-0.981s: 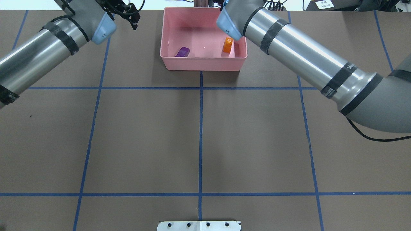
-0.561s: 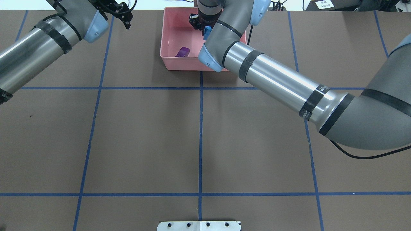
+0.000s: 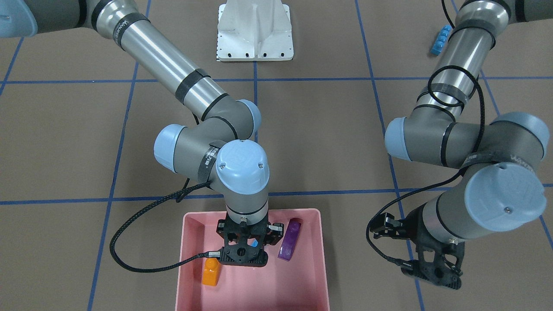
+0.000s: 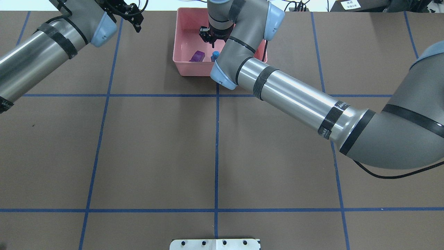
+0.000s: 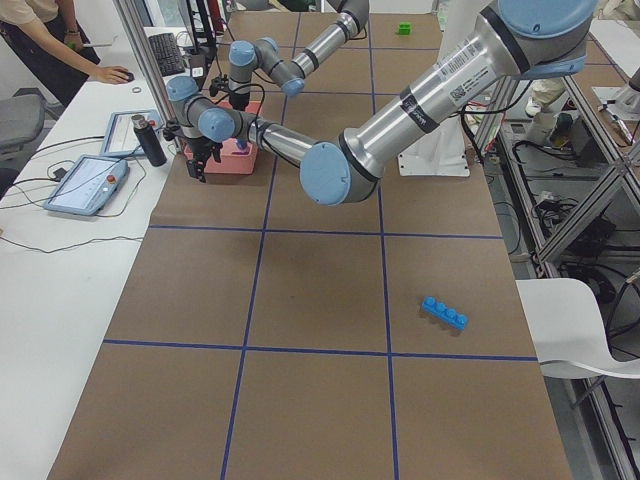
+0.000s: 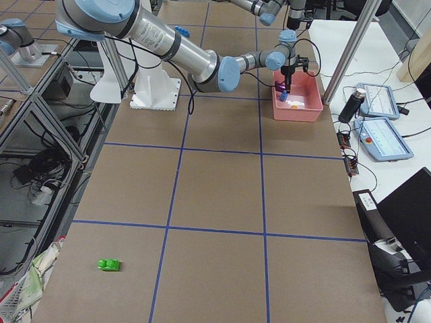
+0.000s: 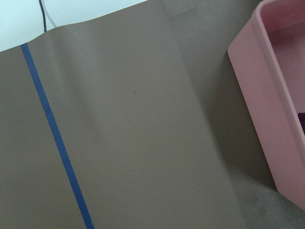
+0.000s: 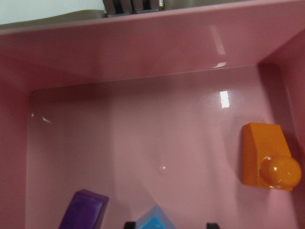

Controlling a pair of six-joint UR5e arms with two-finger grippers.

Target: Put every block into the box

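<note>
Where my right pincer [image 3: 243,255] hangs: inside the shallow pink plastic bin with rounded corners [image 3: 186,259], pointing straight down, well above its floor.
Right pincer's state: fingers [image 8: 129,224] spread wider than the brick beneath them, gripping nothing.
Tiny light-blue plastic brick [image 8: 155,221]: directly under my right pincer, in line with the gap between its fingertips, with clear space on one side. Only a pale glossy corner shows in the wrist view. Whether it lies on the bin floor I cannot tell.
Glossy orange plastic brick [image 8: 265,155]: on the bin floor, to the right of my right pincer and further forward. It is a flat block with one round stud at one end.
Long purple plastic brick [image 3: 289,240]: on the bin floor, just to the left of my right pincer, dark and shiny, lying flat.
Long blue four-stud plastic brick [image 5: 444,314]: out on the brown table [image 4: 156,146], well back toward my base from my left pincer. It has a single row of four studs.
Small green plastic brick [image 6: 108,265]: on the table, well apart to the right of my right pincer, bright green, too small to make out its studs.
Left pincer [image 3: 432,270]: over the table near the bin's left wall, outside it. Wide or narrow I cannot tell.
</note>
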